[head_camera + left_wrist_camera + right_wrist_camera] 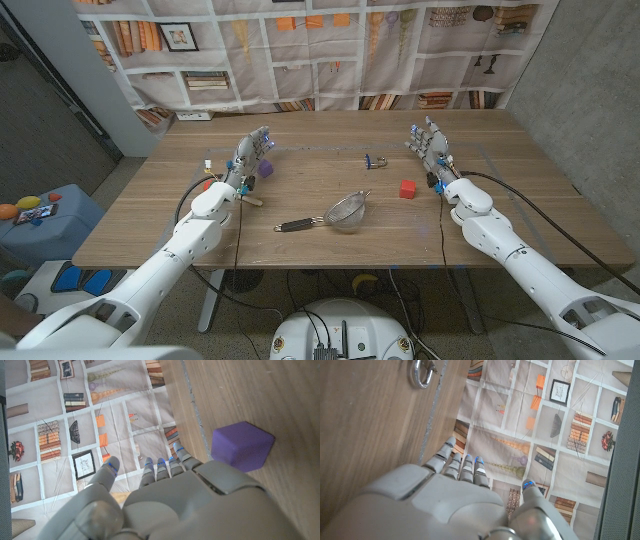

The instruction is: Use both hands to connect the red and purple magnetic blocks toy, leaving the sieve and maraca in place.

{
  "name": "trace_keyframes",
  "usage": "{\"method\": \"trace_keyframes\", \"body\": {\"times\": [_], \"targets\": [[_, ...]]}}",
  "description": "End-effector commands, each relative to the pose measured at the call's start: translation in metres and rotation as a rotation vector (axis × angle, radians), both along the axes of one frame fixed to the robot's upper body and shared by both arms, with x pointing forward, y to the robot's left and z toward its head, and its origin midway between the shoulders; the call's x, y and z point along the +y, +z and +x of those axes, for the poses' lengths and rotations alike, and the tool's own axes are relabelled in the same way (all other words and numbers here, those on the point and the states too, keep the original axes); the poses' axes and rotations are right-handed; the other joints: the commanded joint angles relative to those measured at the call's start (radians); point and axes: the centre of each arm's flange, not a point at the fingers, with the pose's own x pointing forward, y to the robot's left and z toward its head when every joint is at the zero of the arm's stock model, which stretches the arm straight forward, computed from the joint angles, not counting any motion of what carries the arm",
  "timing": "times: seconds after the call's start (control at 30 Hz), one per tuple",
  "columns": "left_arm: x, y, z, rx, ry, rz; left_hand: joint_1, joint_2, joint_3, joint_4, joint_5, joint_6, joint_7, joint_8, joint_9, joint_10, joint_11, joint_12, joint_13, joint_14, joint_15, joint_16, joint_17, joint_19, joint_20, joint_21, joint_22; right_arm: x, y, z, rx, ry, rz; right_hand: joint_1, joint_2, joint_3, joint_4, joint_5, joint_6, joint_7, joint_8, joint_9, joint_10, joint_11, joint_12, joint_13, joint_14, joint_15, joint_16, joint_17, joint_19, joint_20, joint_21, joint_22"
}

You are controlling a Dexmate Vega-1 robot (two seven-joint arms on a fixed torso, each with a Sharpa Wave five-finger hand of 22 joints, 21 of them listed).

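Note:
The purple block [266,169] lies on the left half of the wooden table [330,255], just right of my left hand [250,153]. That hand stands upright with fingers apart and holds nothing. In the left wrist view the purple block [242,445] sits close beside the left hand [175,505], not touching it. The red block [407,188] lies right of centre, a little below and left of my right hand [429,143]. That hand also stands with fingers spread and nothing in it. Seen from its wrist, the right hand [460,505] has its fingers pointing past the table's far edge.
A metal sieve [346,211] with a dark handle lies at the table's middle, between the blocks. A small metal ring clip [377,160] [421,372] lies behind it. A wooden stick end [253,198] and a red-orange bit [207,184] show beside my left wrist, likely the maraca.

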Motion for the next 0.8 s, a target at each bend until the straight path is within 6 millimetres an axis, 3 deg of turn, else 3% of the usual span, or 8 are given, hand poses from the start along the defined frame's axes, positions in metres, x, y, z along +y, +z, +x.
{"method": "trace_keyframes", "body": {"times": [0.03, 0.4, 0.8], "targets": [[0.008, 0.005, -0.007, -0.029, 0.005, 0.015, 0.012, 0.028, 0.007, -0.008, 0.005, 0.010, -0.003, 0.006, 0.002, -0.001, -0.008, 0.006, 0.005, 0.000, -0.003, 0.005, 0.004, 0.009, -0.010, 0.003, 0.003, 0.010, 0.003, -0.005, -0.033, -0.013, -0.002, -0.002, 0.004, 0.006, -0.001, 0.004, 0.005, 0.002, 0.007, 0.004, 0.008, 0.001, 0.005, 0.002, 0.008, -0.003, 0.007, 0.000, 0.006, -0.001, 0.000, 0.004], [0.017, 0.014, -0.019, -0.011, 0.030, 0.094, 0.030, 0.028, 0.015, -0.039, 0.000, 0.025, -0.008, 0.007, 0.002, 0.014, -0.013, 0.008, 0.005, 0.015, -0.005, 0.006, 0.004, 0.023, -0.006, -0.009, 0.003, 0.012, 0.000, -0.012, -0.037, -0.028, -0.010, 0.004, 0.008, 0.009, -0.005, 0.006, 0.005, 0.000, 0.010, 0.004, 0.006, 0.001, 0.007, -0.003, 0.007, -0.005, 0.008, -0.009, 0.007, -0.005, -0.008, 0.004], [0.027, 0.029, -0.034, -0.024, 0.082, 0.192, 0.073, 0.028, 0.033, -0.103, -0.007, 0.075, -0.022, 0.015, 0.002, 0.049, -0.028, 0.012, 0.005, 0.038, -0.013, 0.004, 0.004, 0.047, -0.008, -0.035, 0.003, 0.015, -0.001, -0.015, -0.037, -0.026, -0.028, 0.013, 0.015, 0.013, -0.012, 0.007, 0.011, -0.003, 0.014, 0.004, 0.006, 0.001, 0.009, -0.008, 0.007, -0.009, 0.010, -0.018, 0.007, -0.008, -0.017, 0.004]]}}
